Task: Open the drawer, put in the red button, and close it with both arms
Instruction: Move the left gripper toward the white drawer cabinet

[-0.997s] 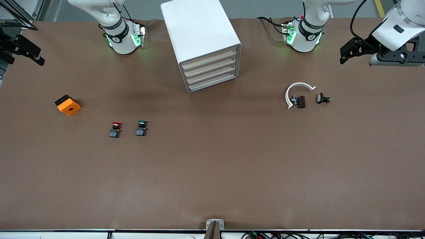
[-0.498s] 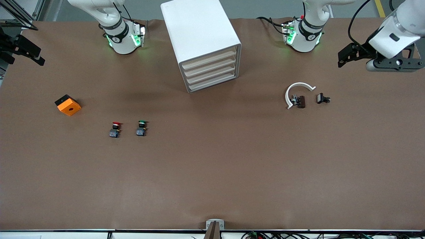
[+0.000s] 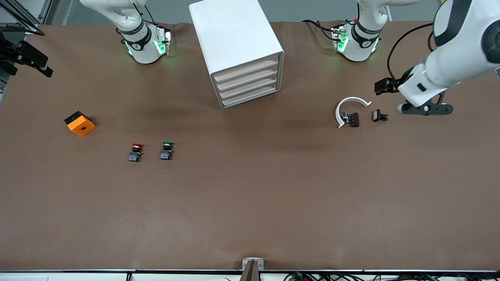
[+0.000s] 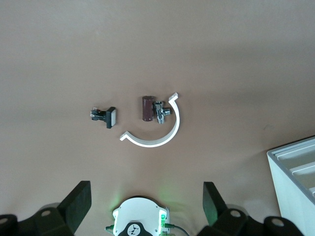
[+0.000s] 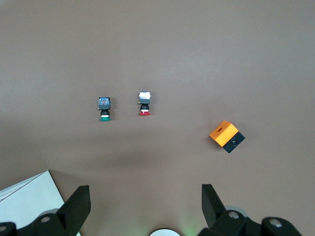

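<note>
Nothing has been touched yet: all four drawers of the white cabinet (image 3: 242, 50) sit flush, cream fronts turned toward the front camera and angled a little to the left arm's end of the desk. The lowest drawer (image 3: 250, 99) is as shut as the rest, and I cannot say which one is meant.

The red button (image 3: 135, 152) lies on the bare desk well nearer the front camera than the cabinet, toward the right arm's end. It rests on its side, red cap pointing at the robots' edge and body trailing toward the front edge, so its long axis runs front to back. A green button (image 3: 166, 151) lies just beside it the same way, and an orange block (image 3: 80, 123) sits farther out toward the desk's corner.

The right gripper (image 5: 145, 209) waits high by the right arm's edge of the desk, fingers spread and empty, with the red button in its wrist view. That arm looks the nearer one for the pick.

The left gripper (image 4: 147, 206) hangs over a white curved clip (image 3: 349, 109) and two small dark parts near the left arm's end, fingers likewise released and empty, with the cabinet's front corner showing to one side.
</note>
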Robot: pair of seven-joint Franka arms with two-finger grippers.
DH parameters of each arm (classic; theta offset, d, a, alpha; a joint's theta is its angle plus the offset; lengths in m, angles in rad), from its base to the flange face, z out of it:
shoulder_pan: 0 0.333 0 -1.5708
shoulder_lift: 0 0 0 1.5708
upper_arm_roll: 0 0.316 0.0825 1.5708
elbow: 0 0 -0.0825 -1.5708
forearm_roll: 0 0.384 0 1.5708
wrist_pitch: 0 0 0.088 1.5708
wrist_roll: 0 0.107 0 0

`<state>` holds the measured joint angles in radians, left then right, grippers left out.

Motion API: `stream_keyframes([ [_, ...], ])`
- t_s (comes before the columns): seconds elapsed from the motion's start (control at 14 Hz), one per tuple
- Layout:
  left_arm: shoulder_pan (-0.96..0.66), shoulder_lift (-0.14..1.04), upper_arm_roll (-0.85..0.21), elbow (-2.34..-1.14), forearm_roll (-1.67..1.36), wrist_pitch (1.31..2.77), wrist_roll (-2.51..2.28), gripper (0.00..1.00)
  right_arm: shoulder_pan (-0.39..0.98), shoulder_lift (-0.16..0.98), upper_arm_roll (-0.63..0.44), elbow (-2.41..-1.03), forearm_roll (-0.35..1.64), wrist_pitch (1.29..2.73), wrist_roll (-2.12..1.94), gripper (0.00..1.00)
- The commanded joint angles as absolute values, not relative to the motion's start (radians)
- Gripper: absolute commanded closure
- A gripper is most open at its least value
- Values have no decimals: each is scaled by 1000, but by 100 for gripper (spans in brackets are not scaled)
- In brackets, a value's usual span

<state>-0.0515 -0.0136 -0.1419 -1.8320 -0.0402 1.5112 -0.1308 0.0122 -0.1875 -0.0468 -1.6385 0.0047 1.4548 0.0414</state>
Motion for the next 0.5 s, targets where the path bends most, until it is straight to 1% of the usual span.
stream_keyframes([
  [0.0,-55,53,-155,-1802,-25,1508,-166,0,3,-192,-37,-1631,-5,1447,43,0],
  [0.43,-78,198,-219,-1781,-26,1569,-308,0,3,-192,-37,-1631,-6,1447,43,0],
])
